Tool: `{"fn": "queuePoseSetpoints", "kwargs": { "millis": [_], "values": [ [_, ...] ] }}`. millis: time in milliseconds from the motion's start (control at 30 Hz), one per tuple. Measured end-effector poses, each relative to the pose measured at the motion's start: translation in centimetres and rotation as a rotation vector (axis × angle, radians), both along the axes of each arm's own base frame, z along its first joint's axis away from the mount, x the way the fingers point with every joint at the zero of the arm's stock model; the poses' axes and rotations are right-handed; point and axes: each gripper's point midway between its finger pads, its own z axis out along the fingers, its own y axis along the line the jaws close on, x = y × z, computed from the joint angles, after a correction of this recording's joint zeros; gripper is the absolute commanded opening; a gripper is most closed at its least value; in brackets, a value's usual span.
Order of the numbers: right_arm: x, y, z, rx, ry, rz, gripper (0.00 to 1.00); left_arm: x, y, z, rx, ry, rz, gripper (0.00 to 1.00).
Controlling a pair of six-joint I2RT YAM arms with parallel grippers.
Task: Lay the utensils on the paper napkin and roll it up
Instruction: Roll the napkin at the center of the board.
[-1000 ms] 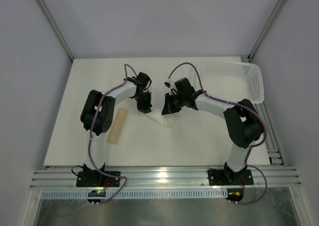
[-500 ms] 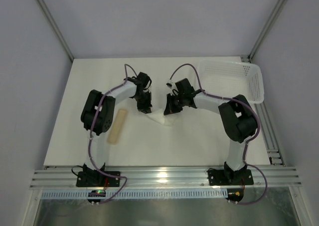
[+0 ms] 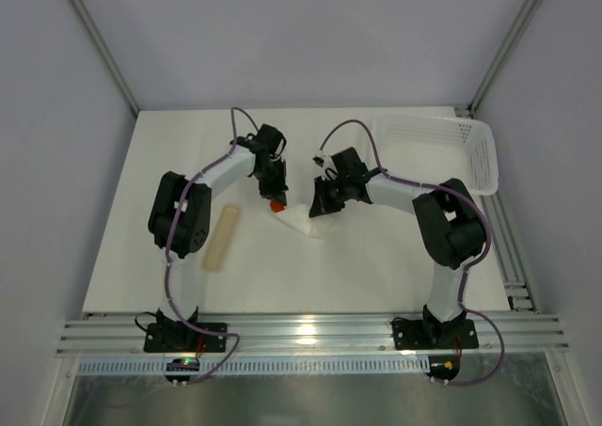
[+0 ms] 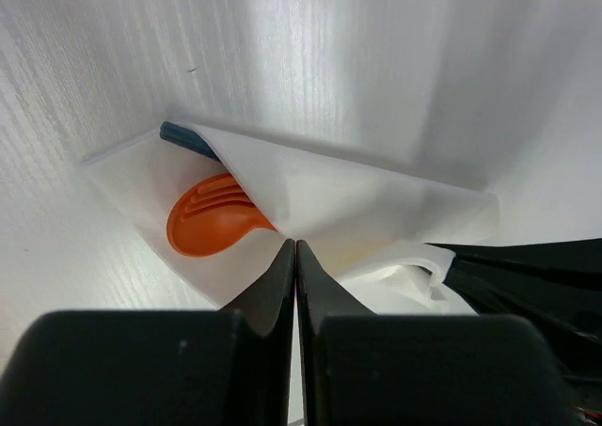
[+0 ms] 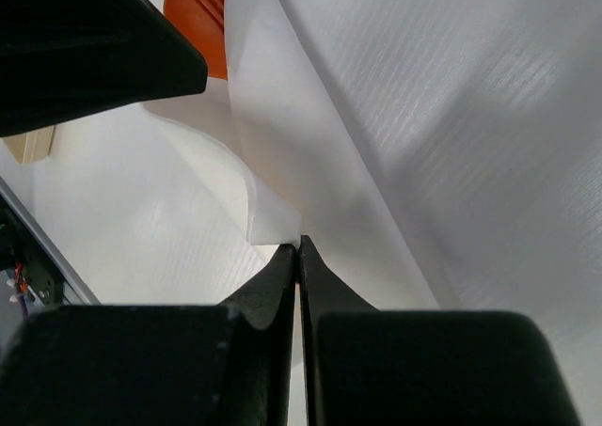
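Well apart: paper napkin, beige cylinder, basket.

A beige cylinder lies on the white table, well apart from the perforated basket.

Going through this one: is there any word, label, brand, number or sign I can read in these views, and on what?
None can be read.
The paper napkin, orange spoon, white basket and beige cylinder show no print.
The small boards by the arm bases are too small to show any marking.
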Motion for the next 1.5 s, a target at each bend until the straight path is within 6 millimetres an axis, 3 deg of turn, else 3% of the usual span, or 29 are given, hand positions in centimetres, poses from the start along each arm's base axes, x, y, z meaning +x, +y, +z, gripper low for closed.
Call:
{"fn": "queuePoseSetpoints", "kwargs": {
  "millis": [400, 900, 1500],
  "values": [
    [-0.1, 0.0, 0.0, 0.003, -0.003, 0.016, 0.04, 3.5, -1.5, 3.5, -0.036, -0.103, 0.005, 0.0],
    [0.3, 0.2, 0.4, 0.008, -0.013, 0.021, 0.04, 0.8, -0.7, -0.5, -0.007, 0.018, -0.005, 0.0],
    [0.2, 0.1, 0.3, 0.001, -0.013, 0.023, 0.04, 0.9, -0.9, -1.6, -0.006, 0.025, -0.014, 0.0]
  ]
}}
